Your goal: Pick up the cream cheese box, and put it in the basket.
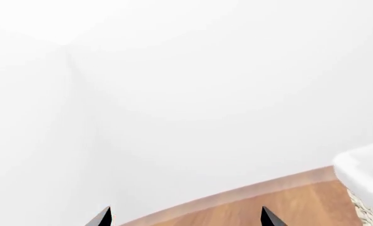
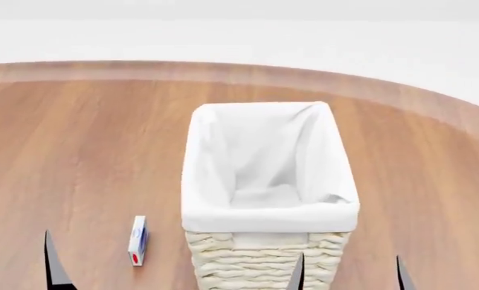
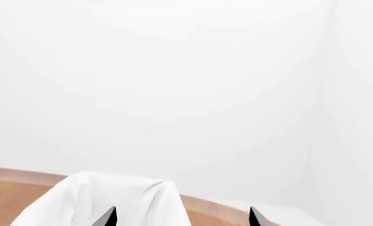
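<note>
Nothing done yet — cream cheese box (image 2: 138, 241) on the table (image 2: 78, 151), at 9 o'clock just beside the basket (image 2: 269, 208). Left gripper (image 1: 185, 217) and right gripper (image 3: 182, 217) spread wide, both empty — grasp and drop remain.

Both tools cropped to fingertips (image 2: 54, 260); basket (image 2: 223, 266) base cut off; box (image 2: 138, 240) print illegible.

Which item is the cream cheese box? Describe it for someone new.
Find the big wicker basket with the white liner, mid-table. To its left on the wood lies the cream cheese box: a small, thin white carton with blue print and a red spot at its near end.
</note>
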Motion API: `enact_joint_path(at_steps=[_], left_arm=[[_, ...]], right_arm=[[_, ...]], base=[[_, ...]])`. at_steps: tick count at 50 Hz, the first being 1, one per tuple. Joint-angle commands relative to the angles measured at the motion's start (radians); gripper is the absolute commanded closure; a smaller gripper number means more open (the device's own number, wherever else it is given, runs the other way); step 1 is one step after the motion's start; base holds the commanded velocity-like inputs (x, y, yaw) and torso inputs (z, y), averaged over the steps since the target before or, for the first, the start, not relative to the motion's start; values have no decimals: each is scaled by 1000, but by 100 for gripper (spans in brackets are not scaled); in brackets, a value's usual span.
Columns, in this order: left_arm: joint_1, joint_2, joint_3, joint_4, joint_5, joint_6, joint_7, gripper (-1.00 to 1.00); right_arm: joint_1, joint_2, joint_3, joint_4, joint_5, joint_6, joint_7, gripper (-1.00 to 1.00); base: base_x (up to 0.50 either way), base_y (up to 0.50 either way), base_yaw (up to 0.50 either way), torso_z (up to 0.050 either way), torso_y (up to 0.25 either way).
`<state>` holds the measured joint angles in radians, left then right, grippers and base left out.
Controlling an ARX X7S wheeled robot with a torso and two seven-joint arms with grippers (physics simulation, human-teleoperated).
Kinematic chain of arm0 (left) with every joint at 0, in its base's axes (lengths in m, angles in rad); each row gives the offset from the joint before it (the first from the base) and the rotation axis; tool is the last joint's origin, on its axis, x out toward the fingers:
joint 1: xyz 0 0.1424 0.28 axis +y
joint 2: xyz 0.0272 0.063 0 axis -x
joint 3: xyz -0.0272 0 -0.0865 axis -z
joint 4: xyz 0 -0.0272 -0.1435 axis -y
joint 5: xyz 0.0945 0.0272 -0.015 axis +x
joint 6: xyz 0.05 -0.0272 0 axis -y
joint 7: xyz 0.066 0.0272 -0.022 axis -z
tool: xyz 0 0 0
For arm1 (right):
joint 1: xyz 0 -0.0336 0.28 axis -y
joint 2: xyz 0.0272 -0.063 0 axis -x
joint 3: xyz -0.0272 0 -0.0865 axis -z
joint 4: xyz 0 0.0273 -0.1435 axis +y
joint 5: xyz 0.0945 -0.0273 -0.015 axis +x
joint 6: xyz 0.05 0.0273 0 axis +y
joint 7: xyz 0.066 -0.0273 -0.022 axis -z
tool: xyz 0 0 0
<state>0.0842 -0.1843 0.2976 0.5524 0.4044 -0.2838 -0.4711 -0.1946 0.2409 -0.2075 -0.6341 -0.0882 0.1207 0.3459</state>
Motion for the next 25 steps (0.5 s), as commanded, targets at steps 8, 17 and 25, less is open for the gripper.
enact_joint_path(at_steps=[8,17,25], left_arm=[[4,-13,2,-18,-22,22,-21,-100],[-13,-15,-7,-35,-48,23,-22,-100],[-11,-18,2,-40,-43,29,-33,-100]], right_arm=[[5,2,-14,24,-5,-10,18,-100],[2,13,-29,28,-17,-19,17,-100],[0,16,-32,31,-15,-23,22,-100]], base=[[208,-89,0,0,0],[0,0,0,0,-222],[0,0,0,0,-115]])
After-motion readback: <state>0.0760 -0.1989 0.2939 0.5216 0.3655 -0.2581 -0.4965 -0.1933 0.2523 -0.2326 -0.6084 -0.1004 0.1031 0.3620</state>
